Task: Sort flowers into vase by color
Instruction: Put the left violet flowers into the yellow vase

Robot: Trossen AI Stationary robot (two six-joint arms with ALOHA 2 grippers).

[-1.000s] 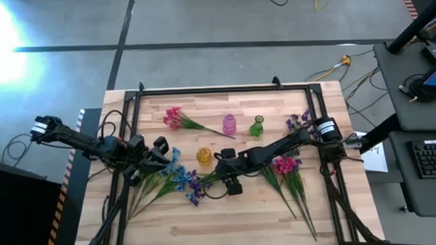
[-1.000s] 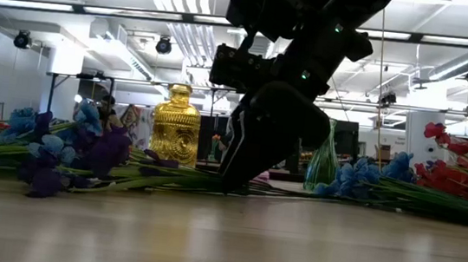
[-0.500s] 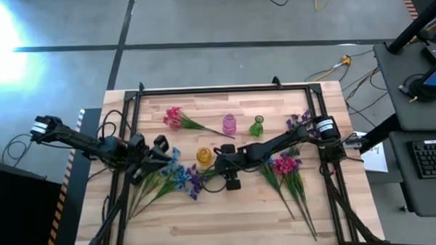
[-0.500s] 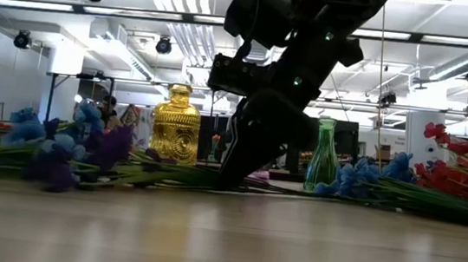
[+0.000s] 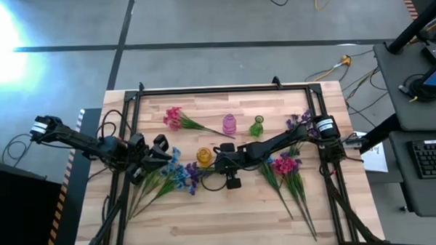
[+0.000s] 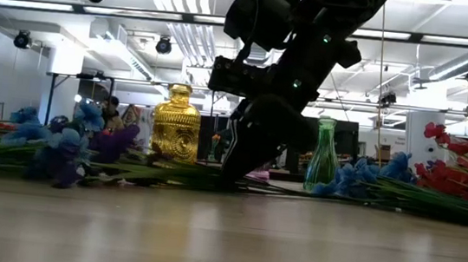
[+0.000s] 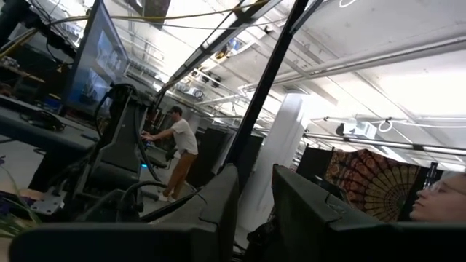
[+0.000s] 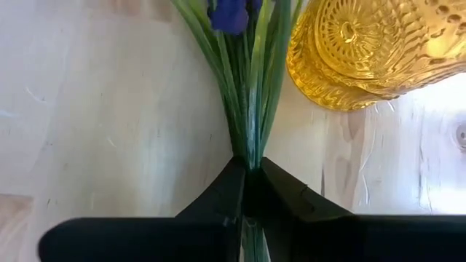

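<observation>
Wooden surface point(image 5: 228, 209) carries scattered flowers and vases. Right tool point(image 8: 247, 191) is clamped on a purple sprig's stems point(image 8: 246, 109), yellow vase point(image 8: 364, 51) just beside. Lift stems vertically, clearing neighbours. Left tool point(image 5: 155, 159): raised, part open and empty.

The left end effector point(image 7: 251, 211) is pointing up into the room, its two dark fingers point(image 7: 218, 211) standing slightly apart with a narrow gap between them. Beyond them, a person point(image 7: 177, 149) is standing at a workstation beside a large monitor point(image 7: 98, 62), and a patterned hanging point(image 7: 368, 182) is showing farther off.
</observation>
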